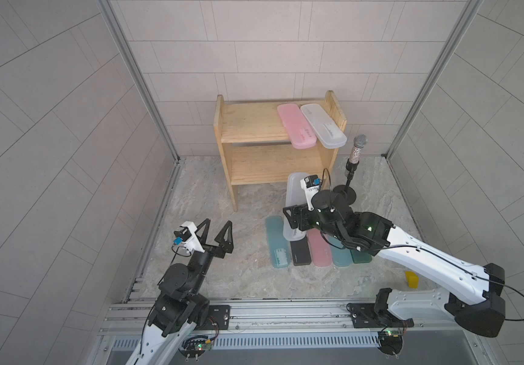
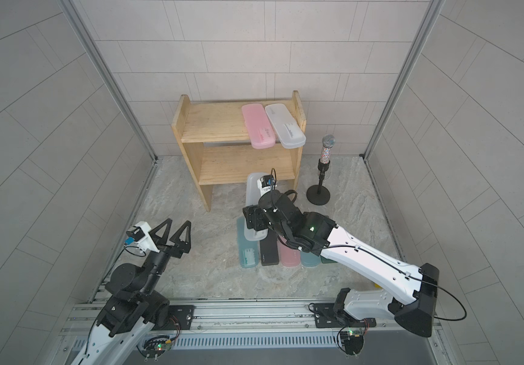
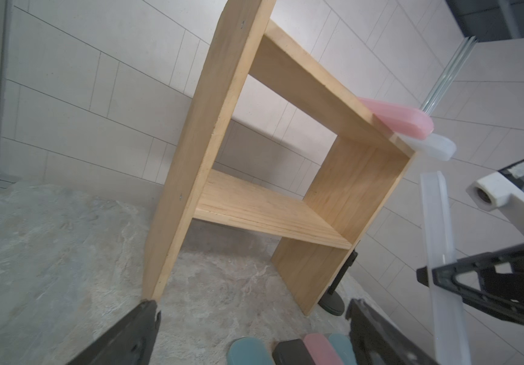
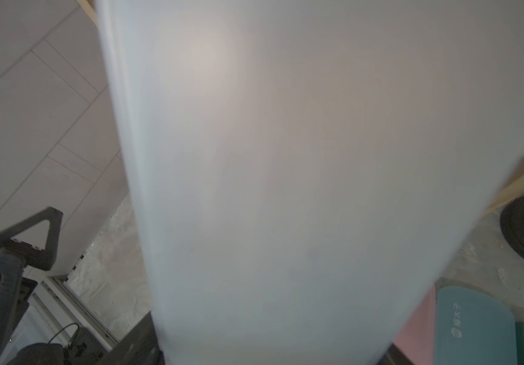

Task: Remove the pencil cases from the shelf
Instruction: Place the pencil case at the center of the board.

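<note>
Frosted case (image 1: 293, 192), clamped in right claw (image 1: 292, 219)

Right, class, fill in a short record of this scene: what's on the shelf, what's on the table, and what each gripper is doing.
Shelf top tier: pink case and frosted white case, side by side, ends overhanging the front edge
Right gripper: shut on second frosted white case, held over the table row
Left gripper: open, holding nothing
Table row: light blue case, black case, second pink case, second light blue case, dark green case
Also: microphone beside the shelf
</note>
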